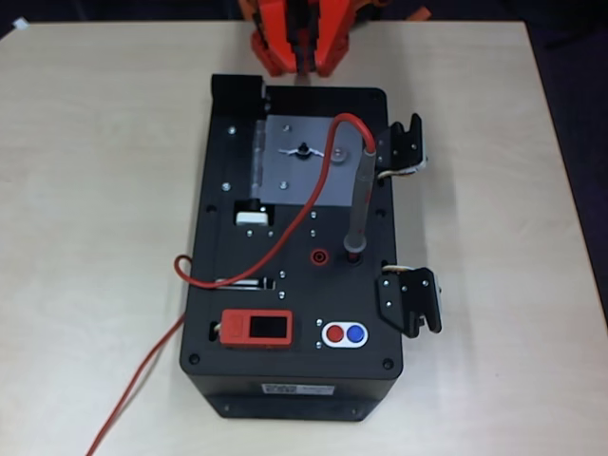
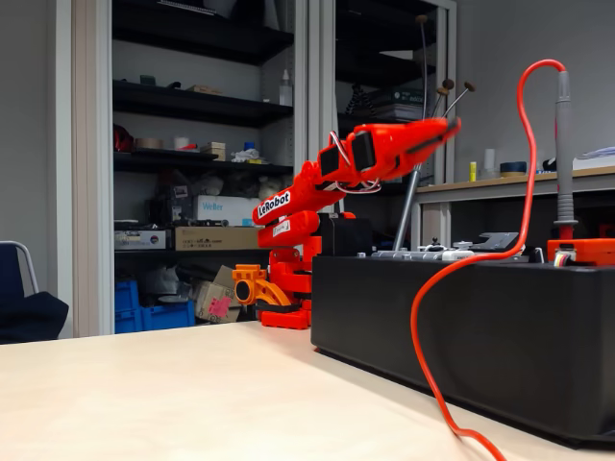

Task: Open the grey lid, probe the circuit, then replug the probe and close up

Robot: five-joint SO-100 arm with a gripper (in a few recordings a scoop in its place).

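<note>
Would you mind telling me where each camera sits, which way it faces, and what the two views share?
Overhead view: above the table, looking straight down on the black rectangular box; the orange arm's base shows at the top edge.
Fixed view: at tabletop height beside the box, looking sideways; the whole arm and its raised hand show.
Shared: the box, the slim grey pen-shaped probe standing plugged in, and its thin red cable.

Overhead view: we look straight down on table (image 1: 85, 142), box (image 1: 294, 380) centred, arm (image 1: 296, 38) at top edge. Fixed view: we sit low at tabletop level, close, looking side-on across table (image 2: 144, 394). Shared: box (image 2: 461, 336), arm (image 2: 317, 202), probe (image 2: 563, 154), red cable (image 2: 432, 307).
</note>
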